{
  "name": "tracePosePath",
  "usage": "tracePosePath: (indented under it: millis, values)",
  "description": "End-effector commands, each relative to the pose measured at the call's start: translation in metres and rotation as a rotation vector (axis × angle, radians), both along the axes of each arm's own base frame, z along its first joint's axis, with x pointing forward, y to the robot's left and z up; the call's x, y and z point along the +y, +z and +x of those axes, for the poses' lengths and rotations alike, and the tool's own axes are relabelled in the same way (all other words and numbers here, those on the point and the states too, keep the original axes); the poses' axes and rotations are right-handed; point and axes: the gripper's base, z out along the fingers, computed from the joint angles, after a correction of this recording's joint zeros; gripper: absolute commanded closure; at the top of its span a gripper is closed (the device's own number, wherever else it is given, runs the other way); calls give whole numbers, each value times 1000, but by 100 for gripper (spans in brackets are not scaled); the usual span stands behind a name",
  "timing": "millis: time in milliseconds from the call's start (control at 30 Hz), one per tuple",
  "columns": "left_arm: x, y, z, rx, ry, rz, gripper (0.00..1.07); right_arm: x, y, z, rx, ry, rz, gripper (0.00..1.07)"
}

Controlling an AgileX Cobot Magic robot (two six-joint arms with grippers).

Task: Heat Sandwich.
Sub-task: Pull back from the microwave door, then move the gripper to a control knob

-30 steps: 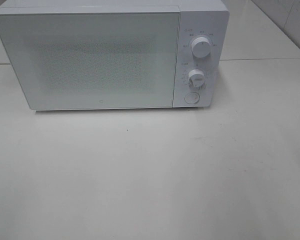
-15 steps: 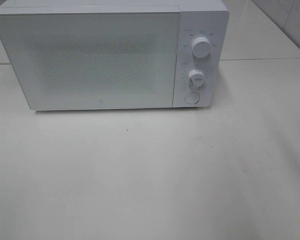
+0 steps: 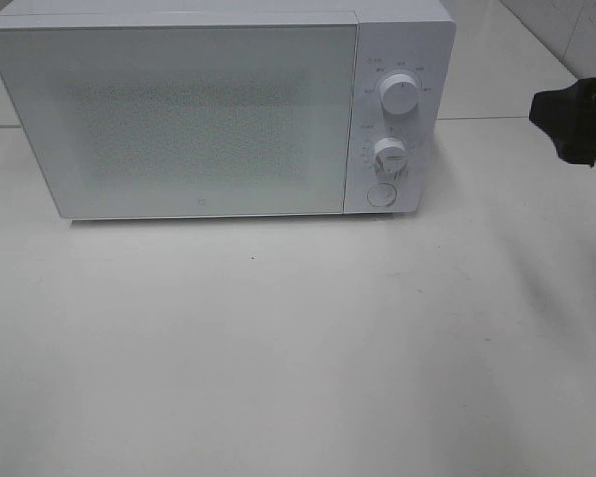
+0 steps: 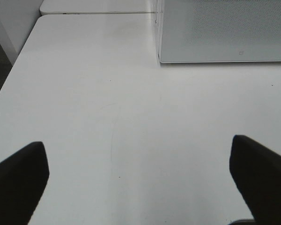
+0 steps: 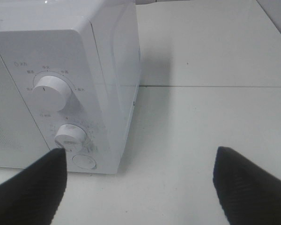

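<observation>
The sandwich is out of view in every frame, but a dark rim, likely its plate's, just shows at the bottom edge of the left wrist view. The white microwave (image 3: 179, 119) stands at the back of the table with its door shut; it also shows in the left wrist view (image 4: 225, 33) and the right wrist view (image 5: 61, 70). My right gripper (image 3: 576, 119) shows as a dark shape at the right edge, right of the microwave. In its wrist view the right gripper (image 5: 139, 151) is open and empty, in front of the control panel. My left gripper (image 4: 136, 140) is open and empty over bare table, left of the microwave.
The panel has an upper knob (image 3: 399, 95), a lower knob (image 3: 389, 155) and a round button (image 3: 380, 195). The white table (image 3: 298, 348) stretches in front of the microwave. The table's left edge (image 4: 9, 79) drops to a dark floor.
My right gripper has come into the exterior high view at the right edge. The microwave has not changed.
</observation>
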Motion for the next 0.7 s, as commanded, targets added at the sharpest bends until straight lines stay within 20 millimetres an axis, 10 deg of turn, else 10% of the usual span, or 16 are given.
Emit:
tracePosePath:
  millis: [33,333,700]
  values:
    - [-1,0,-3,-36,-4,-6,5,-2,-11,6,-63,-26,-3,26]
    - [-1,0,-3,-36,-4,-6,5,-4,-40,10,-133,-111,-10,27]
    - [-1,0,-3,-36,-4,-6,5,39,-71,16,-162,-93,-40,30]
